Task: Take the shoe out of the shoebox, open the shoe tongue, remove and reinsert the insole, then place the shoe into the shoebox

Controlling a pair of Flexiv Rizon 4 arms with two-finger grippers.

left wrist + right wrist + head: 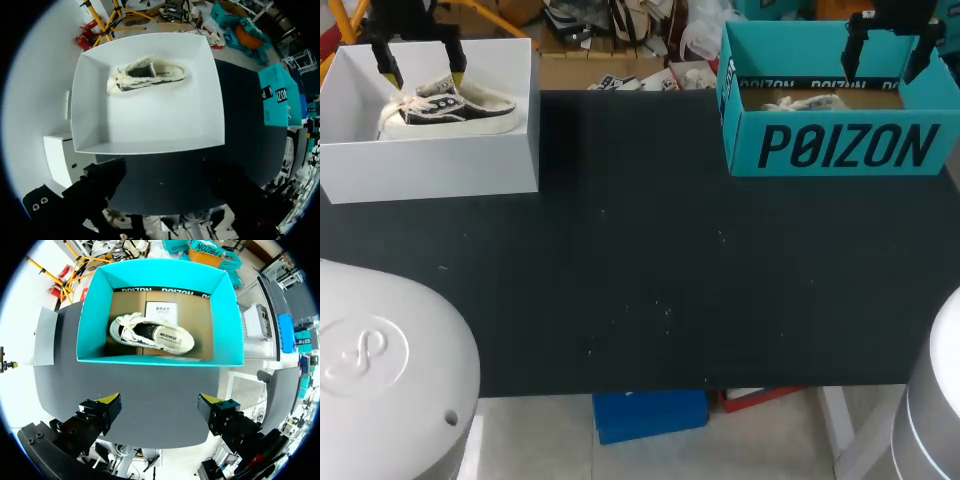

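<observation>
Wide-spread, the right tool [159, 407] hangs above the teal shoebox [225, 305], its pale shoe [150, 335] lying ahead of the fingers [107, 400]. Equally wide, the left tool [422, 72] hangs short of the dark shoe [455, 110] in the white shoebox [440, 165]. Descending off-centre could clip a shoebox or pinch only laces.

The table [640, 280] is plain black. On it, a white box [430, 165] holds a black shoe [450, 108] with cream sole and laces; a teal box [840, 145], black-lettered, brown inside, holds a cream shoe [150, 334] with dark lining.
</observation>
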